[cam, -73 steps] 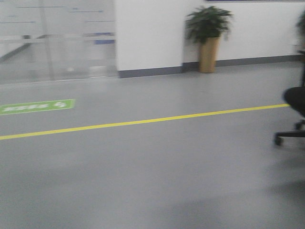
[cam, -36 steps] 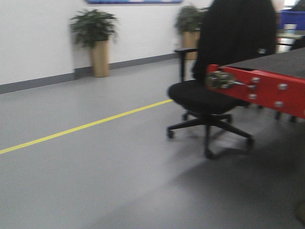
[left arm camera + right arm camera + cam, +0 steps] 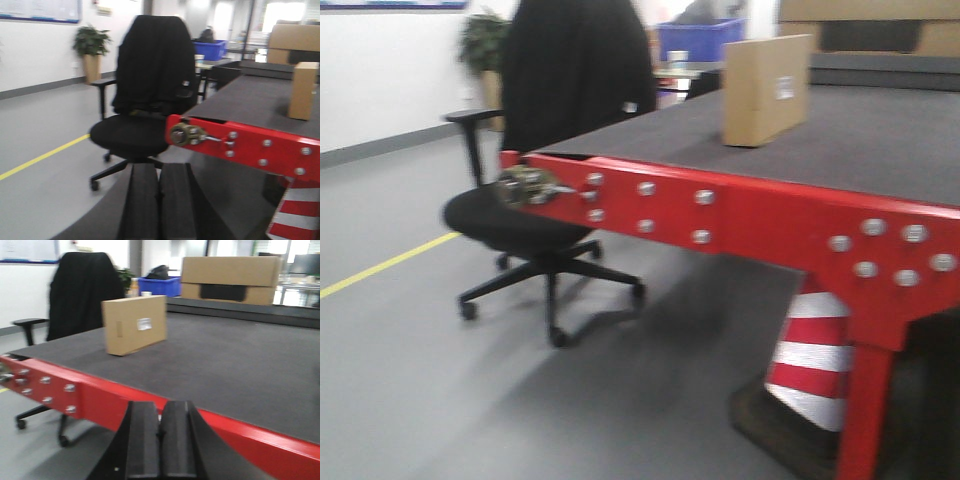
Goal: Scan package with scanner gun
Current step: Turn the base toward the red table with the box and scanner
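A brown cardboard package (image 3: 766, 90) with a white label stands upright on the dark belt of a red-framed conveyor table (image 3: 770, 225). It also shows in the right wrist view (image 3: 134, 324) and at the right edge of the left wrist view (image 3: 302, 90). No scanner gun is in view. My left gripper (image 3: 159, 172) is shut and empty, out over the floor before the table's corner. My right gripper (image 3: 161, 410) is shut and empty, just short of the table's red front rail, with the package beyond it to the left.
A black office chair (image 3: 550, 130) draped with a black jacket stands at the table's left corner. A red-and-white traffic cone (image 3: 810, 350) sits under the table. A larger cardboard box (image 3: 227, 277) and a blue bin (image 3: 159, 286) are behind. A yellow floor line (image 3: 380, 265) runs left.
The front view has swung to the right: from open floor and potted plants, past the chair, to the red table with the package on it.
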Robot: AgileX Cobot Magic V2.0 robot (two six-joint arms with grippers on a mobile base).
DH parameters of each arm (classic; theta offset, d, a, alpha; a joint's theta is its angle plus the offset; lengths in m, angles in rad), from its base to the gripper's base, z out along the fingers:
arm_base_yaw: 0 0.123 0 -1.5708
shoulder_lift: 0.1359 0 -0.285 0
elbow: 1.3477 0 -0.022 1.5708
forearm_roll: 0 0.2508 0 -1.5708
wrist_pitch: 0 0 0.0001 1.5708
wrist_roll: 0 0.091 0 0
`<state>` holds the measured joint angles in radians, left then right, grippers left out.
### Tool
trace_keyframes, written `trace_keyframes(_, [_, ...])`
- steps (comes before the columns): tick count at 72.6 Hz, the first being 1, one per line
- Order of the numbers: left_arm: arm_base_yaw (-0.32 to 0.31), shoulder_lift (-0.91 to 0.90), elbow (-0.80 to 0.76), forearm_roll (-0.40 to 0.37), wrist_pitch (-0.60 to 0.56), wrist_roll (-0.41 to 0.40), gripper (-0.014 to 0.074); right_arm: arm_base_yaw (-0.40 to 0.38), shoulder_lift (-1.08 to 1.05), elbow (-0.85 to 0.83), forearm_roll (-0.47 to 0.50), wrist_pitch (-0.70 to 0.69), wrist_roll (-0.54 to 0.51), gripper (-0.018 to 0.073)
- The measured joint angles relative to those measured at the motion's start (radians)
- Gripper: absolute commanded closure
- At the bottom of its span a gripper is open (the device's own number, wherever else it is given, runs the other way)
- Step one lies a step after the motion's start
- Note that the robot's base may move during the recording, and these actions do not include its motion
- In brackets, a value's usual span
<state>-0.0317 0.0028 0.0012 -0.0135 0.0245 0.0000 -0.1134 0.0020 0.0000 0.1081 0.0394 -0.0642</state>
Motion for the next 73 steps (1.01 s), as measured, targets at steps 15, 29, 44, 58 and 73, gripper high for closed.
trace_keyframes(15, [0.000, 0.000, 0.000, 0.000, 0.000, 0.000, 0.0708, 0.000, 0.000, 0.000, 0.000, 0.000, 0.000, 0.0728])
trace_keyframes(29, [0.000, 0.000, 0.000, 0.000, 0.000, 0.000, 0.0708, 0.000, 0.000, 0.000, 0.000, 0.000, 0.000, 0.0728])
trace_keyframes(44, [0.000, 0.000, 0.000, 0.000, 0.000, 0.000, 0.0708, 0.000, 0.000, 0.000, 0.000, 0.000, 0.000, 0.0728])
trace_keyframes(58, [0.000, 0.000, 0.000, 0.000, 0.000, 0.000, 0.0708, 0.000, 0.000, 0.000, 0.000, 0.000, 0.000, 0.0728])
trace_keyframes(73, [0.000, 0.000, 0.000, 0.000, 0.000, 0.000, 0.0708, 0.000, 0.000, 0.000, 0.000, 0.000, 0.000, 0.0728])
